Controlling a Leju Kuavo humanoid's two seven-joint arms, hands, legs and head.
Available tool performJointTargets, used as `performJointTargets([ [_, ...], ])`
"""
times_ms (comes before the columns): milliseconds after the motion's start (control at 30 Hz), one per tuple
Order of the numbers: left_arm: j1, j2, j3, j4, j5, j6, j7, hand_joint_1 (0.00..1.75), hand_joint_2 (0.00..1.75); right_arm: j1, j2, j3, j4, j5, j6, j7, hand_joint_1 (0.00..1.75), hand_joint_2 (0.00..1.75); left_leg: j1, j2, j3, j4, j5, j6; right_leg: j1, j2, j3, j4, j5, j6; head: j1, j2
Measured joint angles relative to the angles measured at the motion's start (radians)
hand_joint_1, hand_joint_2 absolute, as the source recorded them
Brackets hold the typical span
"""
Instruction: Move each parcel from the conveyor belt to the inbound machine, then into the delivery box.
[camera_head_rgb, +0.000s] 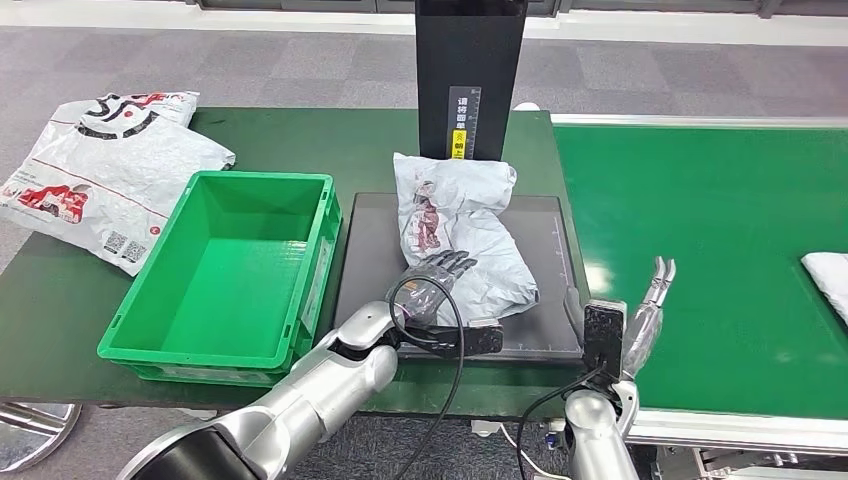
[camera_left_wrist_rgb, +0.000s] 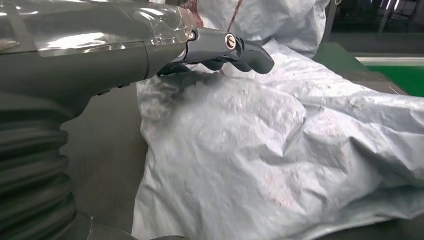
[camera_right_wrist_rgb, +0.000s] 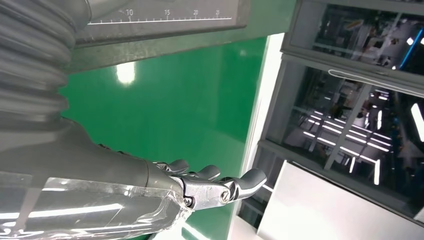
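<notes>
At nine o'clock waits our delivery box (camera_head_rgb: 225, 270); centre, our left hand (camera_head_rgb: 437, 283), fingers (camera_left_wrist_rgb: 240, 52) spread, rests on the parcel (camera_head_rgb: 455, 232) atop the inbound machine (camera_head_rgb: 370, 250). We should gather slack plastic firmly; right hand (camera_head_rgb: 648, 300) hangs empty, fingers apart.

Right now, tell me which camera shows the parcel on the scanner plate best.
The head view: it shows the whole grey parcel lying on the dark plate, with the left hand at its near end. The left wrist view shows only its crinkled surface close up. The right wrist view misses it entirely.
</notes>
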Motion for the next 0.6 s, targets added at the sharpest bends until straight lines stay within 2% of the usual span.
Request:
performJointTargets([
  [200,0.023,-0.005,0.0,0.013,0.017,-0.002,-0.018,0.0,1.75,0.0,0.0,0.001,0.0,-0.003,0.0,-0.022,0.0,1.75,0.0,0.0,0.0,0.0,0.0,0.0,0.0,0.0,0.0,0.0,0.0,0.0,0.0,0.0],
  [233,0.026,-0.006,0.0,0.015,0.017,-0.002,-0.019,0.07,1.75,0.0,0.0,0.001,0.0,-0.008,0.0,-0.026,0.0,1.75,0.0,0.0,0.0,0.0,0.0,0.0,0.0,0.0,0.0,0.0,0.0,0.0,0.0,0.0],
  [333,0.03,-0.007,0.0,0.02,0.024,-0.001,-0.02,1.38,1.75,0.003,-0.001,0.003,-0.001,-0.023,0.0,-0.031,0.0,1.75,0.0,0.0,0.0,0.0,0.0,0.0,0.0,0.0,0.0,0.0,0.0,0.0,0.0,0.0],
  [367,0.031,-0.007,0.0,0.021,0.027,-0.001,-0.02,1.75,1.75,0.005,-0.002,0.005,-0.002,-0.026,0.0,-0.032,0.0,1.75,0.0,0.0,0.0,0.0,0.0,0.0,0.0,0.0,0.0,0.0,0.0,0.0,0.0,0.0],
  [600,0.032,-0.006,0.0,0.022,0.038,-0.001,-0.02,1.75,1.75,0.013,-0.002,0.022,-0.026,-0.027,0.0,-0.018,0.0,1.75,0.0,0.0,0.0,0.0,0.0,0.0,0.0,0.0,0.0,0.0,0.0,0.0,0.0,0.0],
])
